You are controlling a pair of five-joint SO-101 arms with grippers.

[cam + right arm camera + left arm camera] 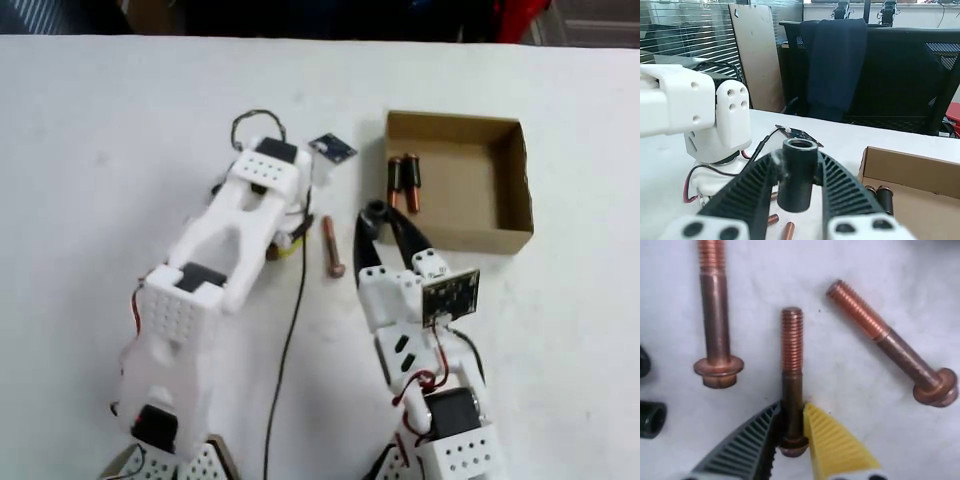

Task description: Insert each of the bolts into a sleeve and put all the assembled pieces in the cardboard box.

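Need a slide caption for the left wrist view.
Left jaws shut on a bolt near its head, two loose bolts flanking it on the table.

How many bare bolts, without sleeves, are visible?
3. The first bolt is clamped in the left gripper; a second bolt and third bolt lie on the table flanking it. Others may be hidden.
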